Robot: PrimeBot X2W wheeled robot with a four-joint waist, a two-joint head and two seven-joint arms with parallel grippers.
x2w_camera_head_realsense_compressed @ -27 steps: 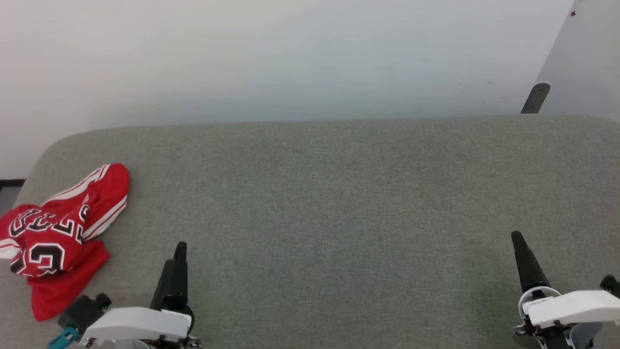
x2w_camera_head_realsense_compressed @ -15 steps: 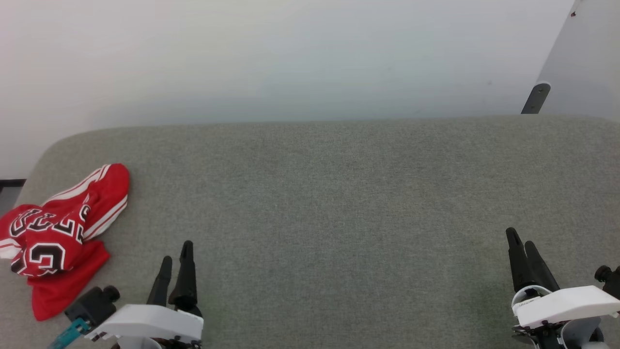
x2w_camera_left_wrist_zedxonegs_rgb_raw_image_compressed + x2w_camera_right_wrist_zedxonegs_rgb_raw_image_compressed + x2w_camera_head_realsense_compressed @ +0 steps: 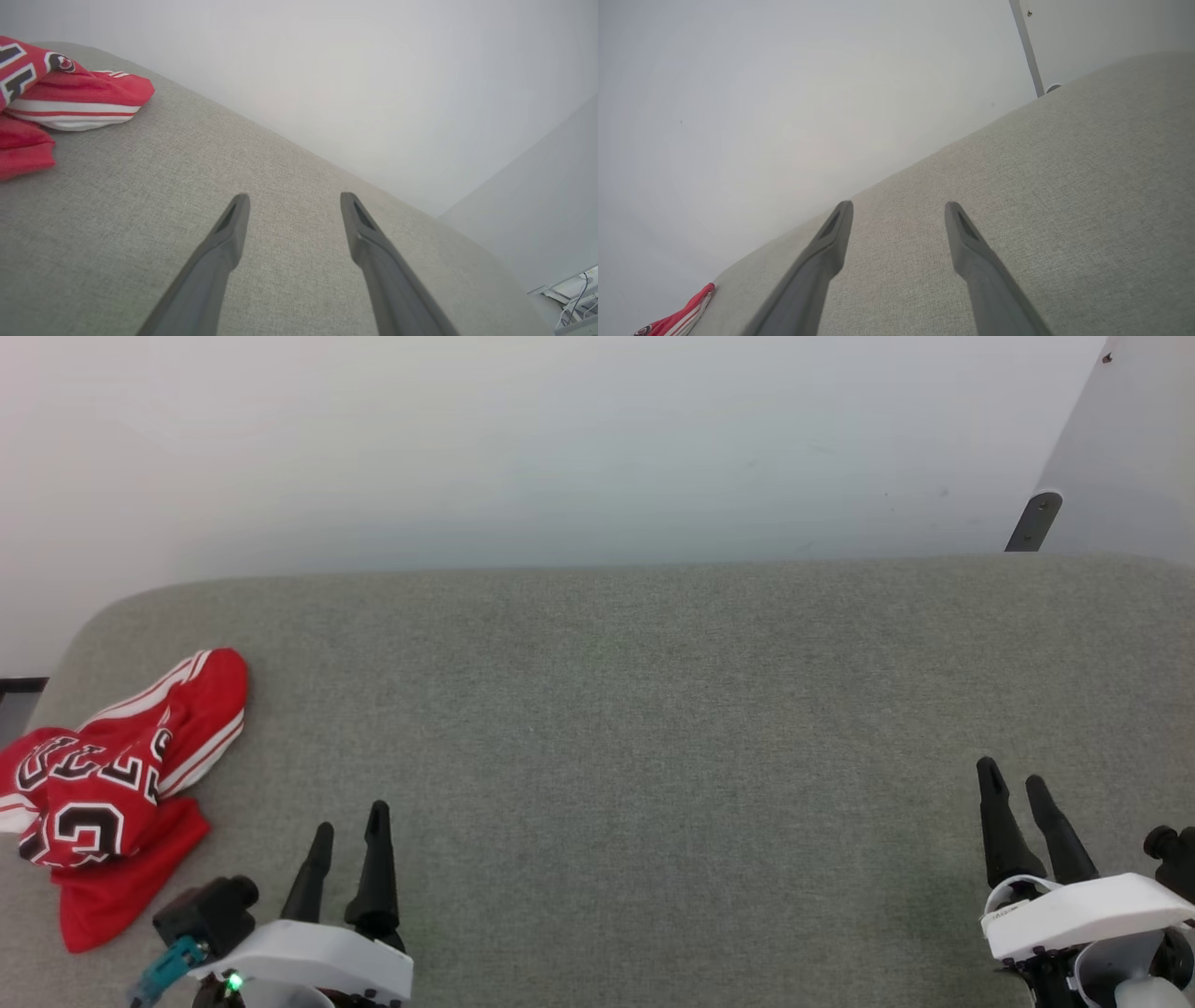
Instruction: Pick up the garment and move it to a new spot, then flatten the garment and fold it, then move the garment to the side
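Both my tools are empty. Left gripper: fingers spread wide, nothing between them, hovering by the near edge of the grey cushion. Right gripper: also spread wide, holding nothing, by the near edge toward the right end.

The garment is a crumpled red heap at the cushion's left end, close to the near-left corner and hard against the left edge. It is not flat: the lettering is bunched and one striped armhole pokes toward the far edge.

Key relation: the garment lies to the left of my left gripper and slightly ahead of it, near but apart, not touching. The heap's long axis runs near edge to far edge, leaning right at the far end. My fingers point roughly along that axis, past it, not at it. The left arm is clearly nearer, the right is well apart across the cushion. My judgement is a leftward reach with the left arm for the pick.
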